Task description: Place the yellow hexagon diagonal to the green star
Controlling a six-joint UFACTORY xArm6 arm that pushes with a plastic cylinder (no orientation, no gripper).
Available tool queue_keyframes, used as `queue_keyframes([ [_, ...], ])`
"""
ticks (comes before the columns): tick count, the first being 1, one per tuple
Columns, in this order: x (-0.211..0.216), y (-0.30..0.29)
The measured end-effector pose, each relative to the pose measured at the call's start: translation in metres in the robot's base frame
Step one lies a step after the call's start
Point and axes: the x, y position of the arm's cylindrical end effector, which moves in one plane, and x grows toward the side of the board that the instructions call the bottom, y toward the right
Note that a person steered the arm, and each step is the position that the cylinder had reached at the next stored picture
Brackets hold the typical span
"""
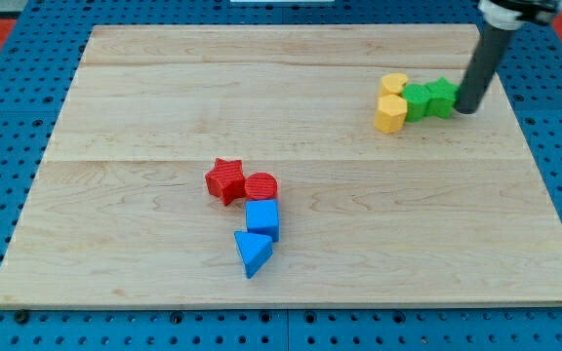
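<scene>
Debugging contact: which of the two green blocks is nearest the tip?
The green block on the view's right, beside my tip. The other green block sits between it and the yellow hexagon.

Yellow hexagon [390, 113] hemmed: green blocks [429, 98] right, yellow block [394, 84] above; left, bottom open.

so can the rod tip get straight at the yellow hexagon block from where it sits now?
Probably not directly. My tip sits at the view's right of the two green blocks, and the yellow hexagon block lies beyond them on their left. It would likely need to go around.
</scene>
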Motion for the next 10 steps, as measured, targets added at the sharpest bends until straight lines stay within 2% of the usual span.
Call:
queue_keyframes([
  [1, -0.005, -0.056],
  [4, -0.006, -0.049],
  [5, 0.012, -0.049],
  [7, 0.075, -0.058],
  [8, 0.073, -0.149],
  [9, 0.026, -0.145],
  [10, 0.019, -0.122],
])
